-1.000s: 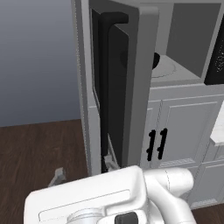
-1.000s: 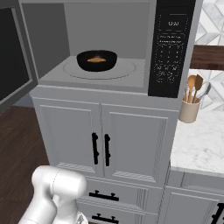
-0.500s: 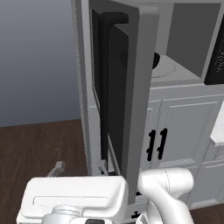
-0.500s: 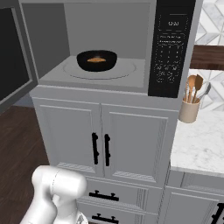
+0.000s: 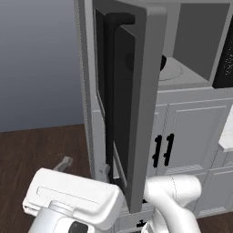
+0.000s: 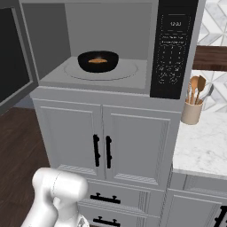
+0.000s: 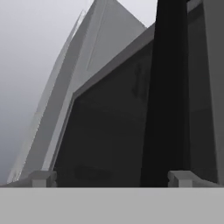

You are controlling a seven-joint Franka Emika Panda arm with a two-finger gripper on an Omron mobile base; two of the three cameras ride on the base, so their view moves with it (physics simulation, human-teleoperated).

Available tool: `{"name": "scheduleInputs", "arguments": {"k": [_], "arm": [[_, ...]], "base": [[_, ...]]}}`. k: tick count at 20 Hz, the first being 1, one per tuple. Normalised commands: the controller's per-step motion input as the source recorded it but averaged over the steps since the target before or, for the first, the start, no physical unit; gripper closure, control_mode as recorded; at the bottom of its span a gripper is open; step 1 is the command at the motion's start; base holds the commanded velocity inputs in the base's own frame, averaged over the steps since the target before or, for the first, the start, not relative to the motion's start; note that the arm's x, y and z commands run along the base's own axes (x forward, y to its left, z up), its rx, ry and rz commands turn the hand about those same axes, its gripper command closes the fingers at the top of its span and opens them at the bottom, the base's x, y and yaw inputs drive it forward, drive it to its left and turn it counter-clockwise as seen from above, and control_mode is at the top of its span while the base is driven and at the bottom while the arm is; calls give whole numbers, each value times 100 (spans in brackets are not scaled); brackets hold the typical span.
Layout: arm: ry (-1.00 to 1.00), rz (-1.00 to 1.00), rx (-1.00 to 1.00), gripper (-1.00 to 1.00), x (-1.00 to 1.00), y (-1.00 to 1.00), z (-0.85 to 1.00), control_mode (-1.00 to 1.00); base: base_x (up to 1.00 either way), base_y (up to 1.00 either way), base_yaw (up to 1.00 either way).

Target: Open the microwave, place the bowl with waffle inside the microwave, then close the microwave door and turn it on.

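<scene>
The microwave [image 6: 111,13] stands wide open, and its grey cavity holds the black bowl [image 6: 98,61] on the round turntable. In that bowl lies the brownish-orange waffle [image 6: 97,60]. The microwave door [image 5: 136,104] swings out to the left, nearly edge-on, with its long black bar handle [image 5: 111,91] facing left. My gripper [image 5: 85,167] sits low beside the door's bottom outer face, open and empty. In the hand view the gripper [image 7: 111,179] looks up the dark glass, and the handle [image 7: 168,87] rises just above the right fingertip [image 7: 180,178].
Grey panelled cabinets with black handles [image 6: 102,150] stand under the microwave. A marble counter [image 6: 199,146] at the right carries a crock of wooden utensils [image 6: 193,111]. The black control strip [image 6: 170,48] is on the microwave's right. Dark wood floor [image 5: 36,150] spreads to the left.
My hand has shifted and turned low in front of the door's outer face, and its fingers have risen a little toward the door's bottom. Door, bowl and waffle have not moved.
</scene>
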Motion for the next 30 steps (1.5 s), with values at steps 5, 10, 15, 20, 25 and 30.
{"name": "scheduleInputs", "arguments": {"k": [5, 10, 15, 20, 25, 30], "arm": [[-5, -22, 0, -100, 46, -3, -8, -100], [-4, -10, -1, -100, 14, 2, -18, -100], [-7, 0, -3, -100, 4, 23, -8, -100], [-5, 0, 0, -100, 65, 9, 0, -100], [-3, 0, 0, -100, 73, 6, 0, -100], [-2, -1, 0, -100, 50, -14, 0, -100]], "base": [[0, 0, 0], [0, 0, 0], [0, 0, 0], [0, 0, 0], [0, 0, 0], [0, 0, 0]]}}
